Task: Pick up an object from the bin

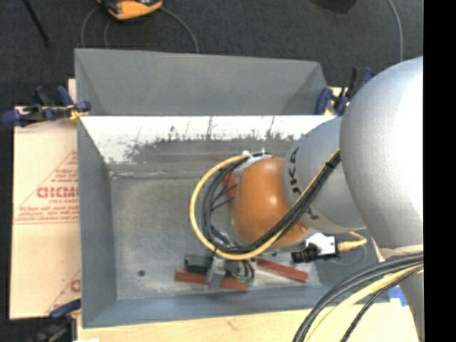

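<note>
Gripper (226,271): hanging low by the bin's (142,212) near wall; open or closed, cannot tell. Red strip (192,277) and second red strip (283,270) lying just beside it, 1 each side; dark green block (194,264) lying by the first.

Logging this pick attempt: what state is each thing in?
hand: down at the bin floor, near the front wall
left red strip: lying flat beside the hand
right red strip: lying flat, slanted, on the floor
dark green piece: lying by the left red strip
</note>
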You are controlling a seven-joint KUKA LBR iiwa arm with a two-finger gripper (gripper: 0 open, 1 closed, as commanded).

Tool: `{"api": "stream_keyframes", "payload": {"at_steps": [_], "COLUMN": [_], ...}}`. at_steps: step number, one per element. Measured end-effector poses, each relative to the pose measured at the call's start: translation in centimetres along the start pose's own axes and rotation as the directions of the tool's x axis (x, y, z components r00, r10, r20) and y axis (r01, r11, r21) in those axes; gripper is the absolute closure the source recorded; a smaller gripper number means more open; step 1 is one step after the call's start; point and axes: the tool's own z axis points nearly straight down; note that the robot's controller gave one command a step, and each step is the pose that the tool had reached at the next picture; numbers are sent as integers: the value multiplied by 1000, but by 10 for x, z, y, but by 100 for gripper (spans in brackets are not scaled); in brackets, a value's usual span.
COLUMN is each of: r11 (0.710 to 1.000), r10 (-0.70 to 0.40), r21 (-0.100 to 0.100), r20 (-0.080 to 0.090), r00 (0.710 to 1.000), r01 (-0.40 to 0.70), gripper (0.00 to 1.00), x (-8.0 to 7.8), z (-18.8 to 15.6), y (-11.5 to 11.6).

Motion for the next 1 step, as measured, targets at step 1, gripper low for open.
{"api": "stream_keyframes", "payload": {"at_steps": [1], "r11": [1000], "r10": [0], "r21": [0], "r20": [0], "r00": [1000], "r01": [0], "gripper": [100], "x": [-1], "z": [0], "y": [0]}}
